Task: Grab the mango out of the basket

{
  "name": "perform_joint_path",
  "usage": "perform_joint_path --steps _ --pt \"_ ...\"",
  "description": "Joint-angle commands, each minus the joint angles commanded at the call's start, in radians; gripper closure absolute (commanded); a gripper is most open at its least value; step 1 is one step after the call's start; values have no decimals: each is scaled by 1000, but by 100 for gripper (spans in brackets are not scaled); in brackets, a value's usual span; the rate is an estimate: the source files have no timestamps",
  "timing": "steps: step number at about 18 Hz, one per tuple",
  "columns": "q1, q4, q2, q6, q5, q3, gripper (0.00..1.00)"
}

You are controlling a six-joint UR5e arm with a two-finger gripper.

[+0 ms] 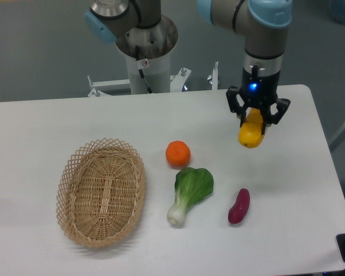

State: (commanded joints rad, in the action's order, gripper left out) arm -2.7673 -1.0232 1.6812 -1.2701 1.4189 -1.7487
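The yellow mango point(250, 133) hangs above the right part of the table, and my gripper point(256, 121) is shut on its upper end, pointing down at a slight tilt. The wicker basket point(75, 172) lies at the left of the table, far from the gripper, with nothing inside it that I can see.
A round orange point(177, 153) sits near the table's middle. A green leafy vegetable point(190, 191) lies just below it. A purple sweet potato point(239, 205) lies to the right of the vegetable. The table's right edge is close to the gripper.
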Motion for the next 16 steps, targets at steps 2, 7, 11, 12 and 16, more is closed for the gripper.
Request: perform_joint_path --steps 2,7,11,12,16 --pt "0 0 0 0 -2 0 58" --pt "0 3 0 0 -5 0 58" --pt "8 5 0 2 -5 0 58" --pt "11 6 0 3 -5 2 58" --pt "5 6 0 2 0 -2 58"
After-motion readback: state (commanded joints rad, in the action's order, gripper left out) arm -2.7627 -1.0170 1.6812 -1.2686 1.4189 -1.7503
